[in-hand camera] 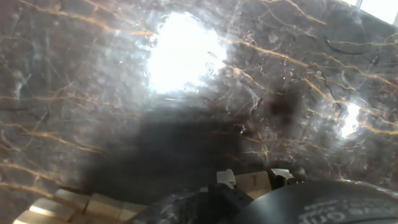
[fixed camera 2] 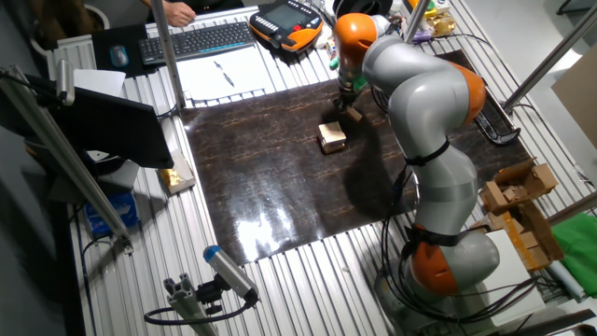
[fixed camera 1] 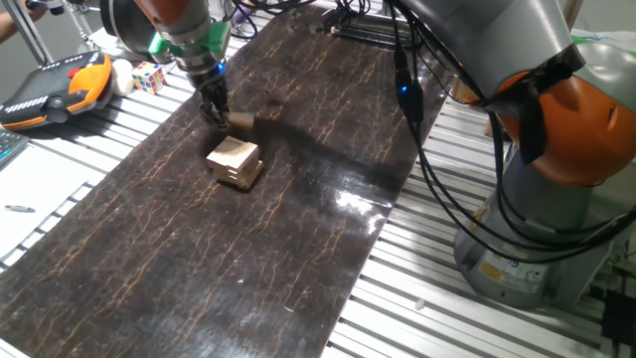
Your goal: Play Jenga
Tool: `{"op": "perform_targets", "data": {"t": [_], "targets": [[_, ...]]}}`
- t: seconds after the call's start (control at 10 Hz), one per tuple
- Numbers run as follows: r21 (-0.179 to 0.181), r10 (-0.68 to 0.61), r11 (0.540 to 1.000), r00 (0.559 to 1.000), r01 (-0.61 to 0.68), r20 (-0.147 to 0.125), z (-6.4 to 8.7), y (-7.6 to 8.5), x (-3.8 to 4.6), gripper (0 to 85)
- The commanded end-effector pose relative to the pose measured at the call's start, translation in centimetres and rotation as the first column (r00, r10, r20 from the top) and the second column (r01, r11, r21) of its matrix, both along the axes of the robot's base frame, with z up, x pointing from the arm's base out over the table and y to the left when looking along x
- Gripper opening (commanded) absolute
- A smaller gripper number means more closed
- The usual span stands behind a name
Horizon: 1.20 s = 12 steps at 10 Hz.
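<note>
The Jenga stack is a low pile of pale tan wooden blocks laid crosswise on the dark marble mat. It also shows in the other fixed view and at the bottom left of the hand view. A separate matching block is just behind the stack, at my fingertips. My gripper points down at that block's left end. In the hand view the block sits between my fingertips, and the gripper is partly open. It also shows in the other fixed view.
A multicoloured puzzle cube and an orange teach pendant lie at the back left off the mat. The robot base and its cables stand at the right. A keyboard and paper lie beyond the mat.
</note>
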State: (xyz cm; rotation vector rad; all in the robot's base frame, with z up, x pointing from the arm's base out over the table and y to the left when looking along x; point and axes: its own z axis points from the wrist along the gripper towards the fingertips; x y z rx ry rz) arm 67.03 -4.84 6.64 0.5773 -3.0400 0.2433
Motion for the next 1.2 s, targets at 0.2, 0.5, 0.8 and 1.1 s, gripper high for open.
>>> {"op": "perform_targets", "data": {"t": [0.2,0.5,0.8,1.1], "targets": [[-0.012,-0.004,1.0,1.0,0.004,-0.008,1.1,0.3,0.0,41.7],[-0.002,-0.012,1.0,1.0,0.012,-0.017,3.6,1.8,-0.42,39.0],[0.07,-0.028,0.997,0.997,0.033,-0.075,6.3,2.5,-0.59,23.3],[0.095,-0.017,0.995,0.995,0.026,-0.096,8.5,2.7,-1.62,0.7]]}}
